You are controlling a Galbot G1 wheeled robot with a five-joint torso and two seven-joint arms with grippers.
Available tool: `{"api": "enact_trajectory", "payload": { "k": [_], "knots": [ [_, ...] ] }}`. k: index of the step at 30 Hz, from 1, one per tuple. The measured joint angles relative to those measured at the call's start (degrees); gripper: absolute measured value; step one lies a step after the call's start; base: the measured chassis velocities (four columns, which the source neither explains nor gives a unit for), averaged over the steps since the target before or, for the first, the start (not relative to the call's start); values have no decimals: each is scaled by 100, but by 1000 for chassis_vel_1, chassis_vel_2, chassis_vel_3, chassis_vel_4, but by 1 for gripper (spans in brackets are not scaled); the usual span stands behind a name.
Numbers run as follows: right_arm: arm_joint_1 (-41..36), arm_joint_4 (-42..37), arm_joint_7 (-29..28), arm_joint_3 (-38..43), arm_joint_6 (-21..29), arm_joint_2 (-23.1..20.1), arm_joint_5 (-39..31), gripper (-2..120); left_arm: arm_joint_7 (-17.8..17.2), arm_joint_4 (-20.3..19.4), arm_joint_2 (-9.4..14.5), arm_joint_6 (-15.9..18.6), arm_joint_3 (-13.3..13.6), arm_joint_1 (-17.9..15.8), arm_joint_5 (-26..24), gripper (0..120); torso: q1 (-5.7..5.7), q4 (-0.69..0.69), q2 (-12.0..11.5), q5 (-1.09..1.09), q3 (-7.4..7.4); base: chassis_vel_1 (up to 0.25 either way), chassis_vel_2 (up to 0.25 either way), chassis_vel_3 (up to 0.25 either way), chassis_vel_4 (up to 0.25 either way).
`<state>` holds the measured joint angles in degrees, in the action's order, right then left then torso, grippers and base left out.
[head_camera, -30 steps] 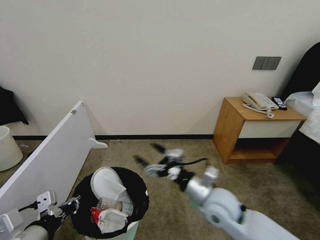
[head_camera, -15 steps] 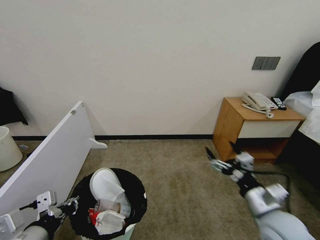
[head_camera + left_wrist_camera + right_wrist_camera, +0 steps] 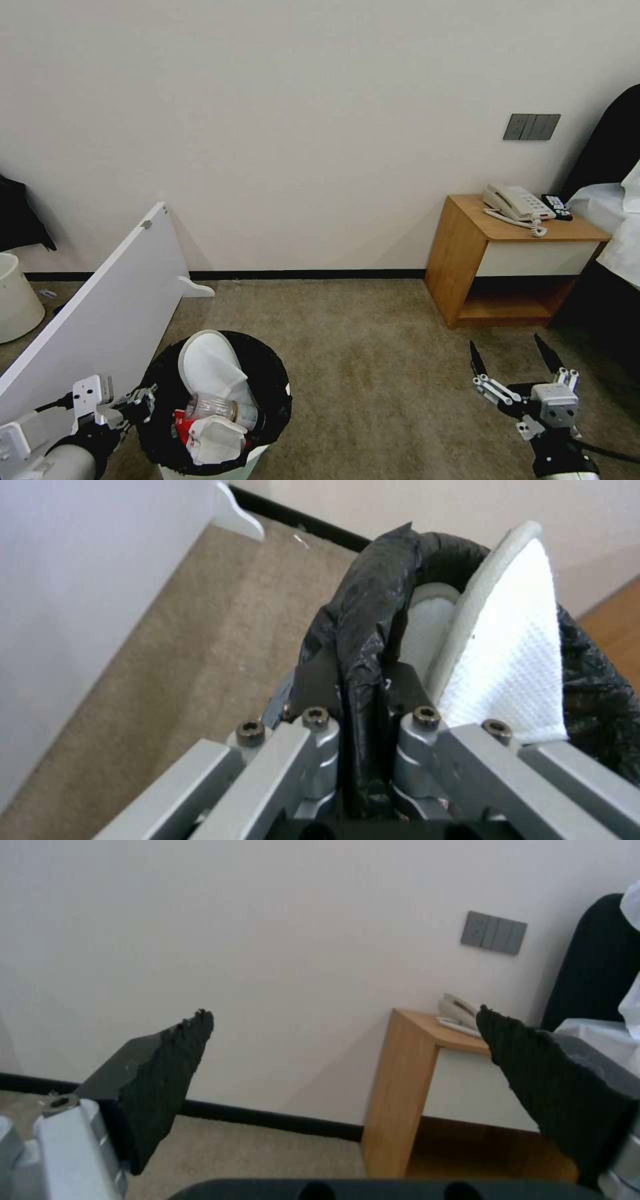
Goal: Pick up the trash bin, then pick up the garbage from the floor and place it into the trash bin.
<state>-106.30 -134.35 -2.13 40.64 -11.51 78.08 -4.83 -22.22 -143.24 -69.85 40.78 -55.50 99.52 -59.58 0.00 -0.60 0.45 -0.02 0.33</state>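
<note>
While my left gripper (image 3: 143, 400) sits at the lower left of the head view, it is clenched on the black-bagged rim of the trash bin (image 3: 273, 373); in the left wrist view its fingers (image 3: 320, 680) pinch a fold of the black bag (image 3: 363, 630) between them. From the head camera I see the bin at the bottom of the frame, left of centre, held up off the floor just beside a white board (image 3: 100, 313) that leans along the left side. Garbage fills it: a white slipper (image 3: 210, 367) stands up at the back, a clear bottle (image 3: 217, 407) lies across the middle, and a red-white packet (image 3: 183, 427) shows beside a white wad (image 3: 217, 440) at the front. My right gripper (image 3: 512, 363) is at the lower right, released, its two black fingers (image 3: 167, 1070) spread wide and holding nothing, above bare carpet (image 3: 373, 373). Beyond it, at the right, a wooden nightstand (image 3: 467, 260) carries a telephone (image 3: 517, 200).
</note>
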Motion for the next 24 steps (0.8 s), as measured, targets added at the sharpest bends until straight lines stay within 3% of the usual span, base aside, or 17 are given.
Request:
{"api": "enact_trajectory", "payload": {
  "k": [9, 24],
  "knots": [
    [-123, 46, -17, -78, -233, 118, 321, 100, 170, 0, -68, -139, -59, -26, 328, 5, 0, -2, 0, 2, 0, 0, 0, 0, 0],
    [-46, 86, 33, -253, -246, 177, 333, 100, 137, 0, -103, -139, -34, -15, 243, 5, 0, -1, -1, 1, 1, 0, 0, 0, 0]
  ]
}}
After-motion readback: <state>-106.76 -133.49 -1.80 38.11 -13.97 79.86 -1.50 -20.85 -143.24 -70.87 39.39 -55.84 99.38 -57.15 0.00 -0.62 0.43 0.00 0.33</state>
